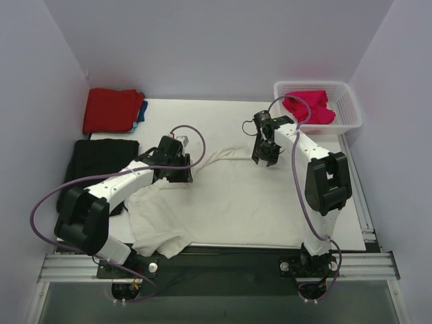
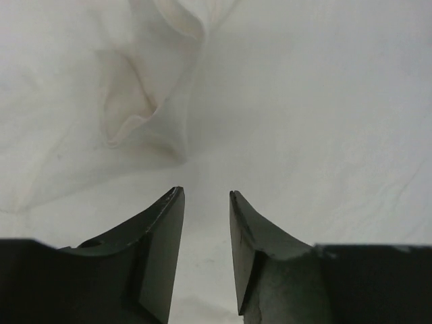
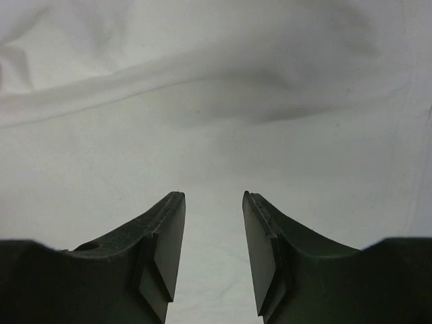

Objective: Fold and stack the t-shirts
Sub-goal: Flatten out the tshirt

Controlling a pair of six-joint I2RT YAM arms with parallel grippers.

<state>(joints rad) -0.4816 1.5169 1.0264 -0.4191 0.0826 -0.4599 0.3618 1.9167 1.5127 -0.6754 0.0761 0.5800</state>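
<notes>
- The left pincer (image 2: 206, 196) is spread, with nothing between its jaws. It is just above the cream shirt (image 1: 229, 196), which lies right beneath it; I cannot tell whether the tips touch the cloth.
- Just ahead of the left pincer and a little to its left, the cloth rises in a puckered fold (image 2: 145, 101).
- The right pincer (image 3: 212, 196) is spread too and holds nothing. The same cream shirt lies under it, and a long soft ridge (image 3: 135, 84) of cloth runs across ahead of it.
- The cream shirt lies rumpled on the desk (image 1: 223, 109), under both pincers and between them. One part hangs over the near edge, behind the left pincer.
- Beyond the left pincer and off to its left, a folded red shirt (image 1: 111, 110) lies on a blue shirt (image 1: 142, 113). A black cloth (image 1: 101, 162) lies nearer on that side.
- Beyond the right pincer, to its right, a white basket (image 1: 317, 84) holds a pink shirt (image 1: 309, 108).
</notes>
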